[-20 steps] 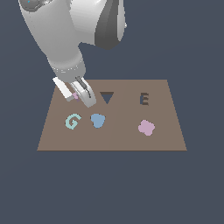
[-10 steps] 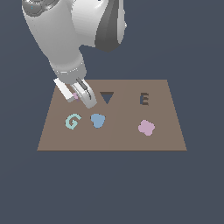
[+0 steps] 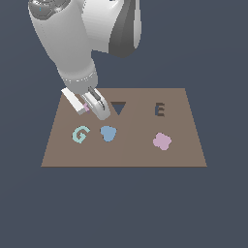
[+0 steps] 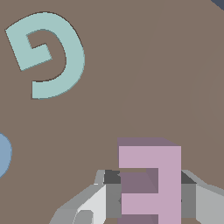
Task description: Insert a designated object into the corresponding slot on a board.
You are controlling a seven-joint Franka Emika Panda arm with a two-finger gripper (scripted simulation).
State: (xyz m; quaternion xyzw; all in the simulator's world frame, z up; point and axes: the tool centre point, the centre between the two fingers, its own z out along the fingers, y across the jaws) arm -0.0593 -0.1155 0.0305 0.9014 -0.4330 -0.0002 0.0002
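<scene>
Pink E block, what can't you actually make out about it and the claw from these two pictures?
- Exterior view: the pink E block is almost wholly hidden by the claw; only a sliver shows.
- Wrist view: the block is cut off by the picture's edge.
- Wrist view: the fingers run out of frame; only the tips seen.
- Whether the block is lifted off the board: cannot tell.

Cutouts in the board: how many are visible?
2. An inverted-triangle cutout beside the pincer, and the E-shaped slot toward the exterior view's right. The arm could hide another on the board.
</scene>
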